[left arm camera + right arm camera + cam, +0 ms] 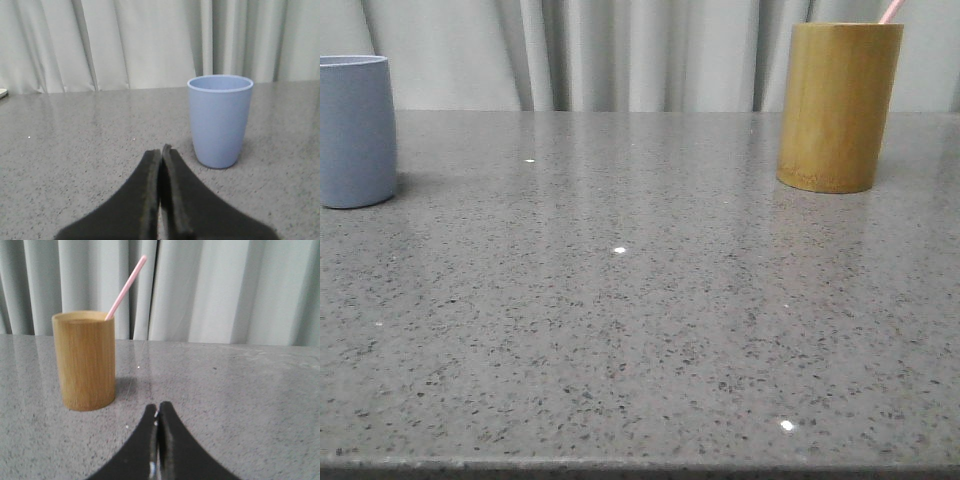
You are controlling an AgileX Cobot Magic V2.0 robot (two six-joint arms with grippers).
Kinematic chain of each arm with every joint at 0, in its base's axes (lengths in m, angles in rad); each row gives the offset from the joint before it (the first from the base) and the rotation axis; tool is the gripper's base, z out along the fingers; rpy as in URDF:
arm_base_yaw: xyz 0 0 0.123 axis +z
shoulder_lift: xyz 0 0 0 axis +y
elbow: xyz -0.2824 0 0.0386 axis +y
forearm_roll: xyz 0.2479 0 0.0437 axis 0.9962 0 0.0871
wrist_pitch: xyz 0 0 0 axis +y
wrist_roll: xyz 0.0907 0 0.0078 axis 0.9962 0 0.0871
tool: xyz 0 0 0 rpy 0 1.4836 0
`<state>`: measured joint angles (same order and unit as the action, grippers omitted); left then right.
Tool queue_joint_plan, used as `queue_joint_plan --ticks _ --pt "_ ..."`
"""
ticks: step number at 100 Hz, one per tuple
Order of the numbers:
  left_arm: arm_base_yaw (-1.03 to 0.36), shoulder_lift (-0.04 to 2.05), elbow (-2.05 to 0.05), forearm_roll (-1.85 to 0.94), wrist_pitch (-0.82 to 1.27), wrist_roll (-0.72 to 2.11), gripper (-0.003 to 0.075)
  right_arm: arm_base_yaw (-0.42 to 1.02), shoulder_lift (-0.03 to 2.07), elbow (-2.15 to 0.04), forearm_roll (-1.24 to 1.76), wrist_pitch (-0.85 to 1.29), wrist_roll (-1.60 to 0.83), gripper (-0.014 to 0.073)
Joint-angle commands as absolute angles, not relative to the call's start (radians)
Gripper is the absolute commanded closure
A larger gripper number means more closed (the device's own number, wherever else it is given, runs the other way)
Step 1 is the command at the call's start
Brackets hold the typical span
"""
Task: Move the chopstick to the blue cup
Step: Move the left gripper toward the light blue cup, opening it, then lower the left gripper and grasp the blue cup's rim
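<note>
Front view: a grey speckled stone tabletop (640,330) extended toward a backdrop of pale pleated curtains (620,50). A matte, pale greyish-blue plastic cup (353,130), smooth and handleless, stood upright at the far left of the table. A taller tan bamboo cylinder (838,105) stood upright at the far right, well apart from the cup. A thin pale pink chopstick (890,10) projected from the cylinder's mouth, leaning to the right; only its short upper portion was visible here. Neither arm appeared in this view.

Left wrist view: the left gripper (161,150), with black fingers pressed together at the tips, held nothing and rested low over the table near the blue cup (220,120), without touching it. The cup's interior was partly visible.

Right wrist view: the right gripper (158,409) likewise had its fingers closed against each other, empty, near the bamboo cylinder (85,360) but apart from it. The chopstick (126,287) rose tilted from the cylinder's rim.
</note>
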<state>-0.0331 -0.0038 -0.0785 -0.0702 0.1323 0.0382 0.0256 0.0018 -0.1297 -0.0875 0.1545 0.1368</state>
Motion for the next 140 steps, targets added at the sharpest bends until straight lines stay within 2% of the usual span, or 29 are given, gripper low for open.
queue_joint_plan --ticks 1,27,52,107,114,121,128,132,135,136,137,140 --pt "-0.033 0.037 -0.183 -0.125 0.118 0.030 0.0739 0.020 0.059 -0.266 -0.085 0.215 0.137 0.0660" --pt "-0.033 0.298 -0.557 -0.147 0.549 0.030 0.0739 0.020 0.276 -0.608 -0.085 0.534 0.137 0.0660" --pt "-0.033 0.493 -0.843 -0.164 0.735 0.030 0.0739 0.020 0.430 -0.810 -0.085 0.715 0.137 0.0660" --pt "-0.033 0.536 -0.878 -0.216 0.743 0.030 0.0721 0.020 0.457 -0.816 -0.085 0.705 0.137 0.0642" --pt "-0.033 0.536 -0.878 -0.216 0.743 0.030 0.0662 0.020 0.457 -0.816 -0.085 0.705 0.137 0.0580" --pt "-0.033 0.536 -0.878 -0.216 0.743 0.030 0.0554 0.020 0.457 -0.816 -0.085 0.705 0.137 0.0479" --pt "-0.033 0.536 -0.878 -0.216 0.743 0.030 0.0397 0.020 0.457 -0.816 -0.085 0.705 0.137 0.0349" --pt "-0.033 0.536 -0.878 -0.216 0.743 0.030 0.0271 0.020 0.457 -0.816 -0.085 0.705 0.137 0.0266" --pt "-0.033 0.536 -0.878 -0.216 0.743 0.030 0.0218 0.020 0.457 -0.816 -0.085 0.705 0.137 0.0211" --pt "-0.033 0.536 -0.878 -0.216 0.743 0.030 0.0171 0.020 0.457 -0.816 -0.085 0.705 0.137 0.0199" --pt "-0.033 0.536 -0.878 -0.216 0.743 0.030 0.0171 0.020 0.457 -0.816 -0.085 0.705 0.137 0.0174" --pt "-0.033 0.536 -0.878 -0.216 0.743 0.030 0.0108 0.020 0.457 -0.816 -0.085 0.705 0.137 0.0130"
